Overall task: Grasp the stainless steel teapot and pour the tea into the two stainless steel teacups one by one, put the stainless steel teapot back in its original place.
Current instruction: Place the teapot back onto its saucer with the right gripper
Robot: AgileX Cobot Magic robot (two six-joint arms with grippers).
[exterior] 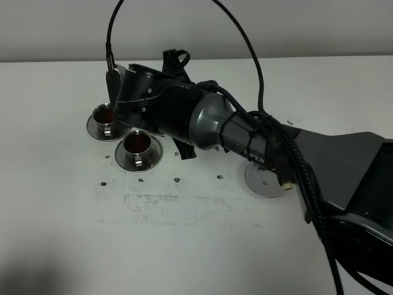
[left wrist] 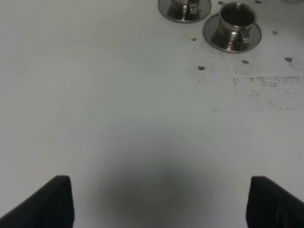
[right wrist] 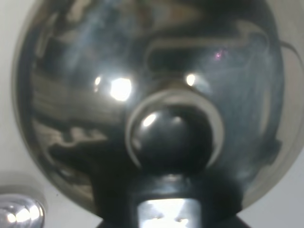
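The stainless steel teapot (right wrist: 142,85) fills the right wrist view, seen from above its knobbed lid (right wrist: 168,130). My right gripper (right wrist: 164,206) is shut on it from the handle side. In the high view the right arm reaches across to the far left, and only a sliver of the teapot (exterior: 115,78) shows past my right gripper (exterior: 126,86), just behind the cups. The two stainless steel teacups (exterior: 104,117) (exterior: 138,144) stand on their saucers, each holding dark red tea. My left gripper (left wrist: 159,202) hangs open over bare table, with both teacups (left wrist: 235,23) (left wrist: 186,5) far ahead of it.
An empty round steel saucer (exterior: 267,179) lies on the table right of centre, partly under the right arm. Dark specks and a scuffed patch (exterior: 166,200) mark the white tabletop (exterior: 61,233). The right arm's cables (exterior: 307,184) trail toward the front right.
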